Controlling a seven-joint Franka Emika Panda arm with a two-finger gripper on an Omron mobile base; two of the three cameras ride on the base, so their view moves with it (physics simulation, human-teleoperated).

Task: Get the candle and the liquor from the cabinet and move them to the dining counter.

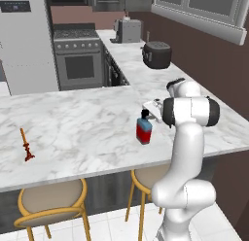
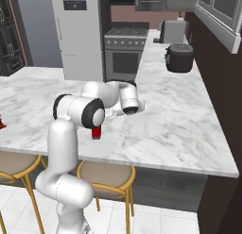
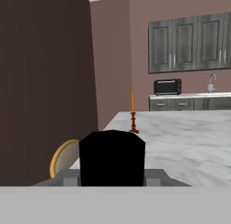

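Two-finger gripper (image 1: pixel 147 113) clamped on black cap of small squarish red-and-blue liquor bottle (image 1: pixel 144 130), standing upright near front edge of white grey-veined marble dining counter (image 1: pixel 87 128). Thin orange candle on dark red holder (image 1: pixel 26 146) toward counter's left front edge. No legible writing.

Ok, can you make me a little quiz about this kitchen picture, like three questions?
1. True or false: the candle stands on the dining counter.
2. What closes around the liquor: A the gripper, B a stool, C nothing?
3. Fill in: the liquor's lower body is ____.

Key: 1 true. 2 A. 3 red.
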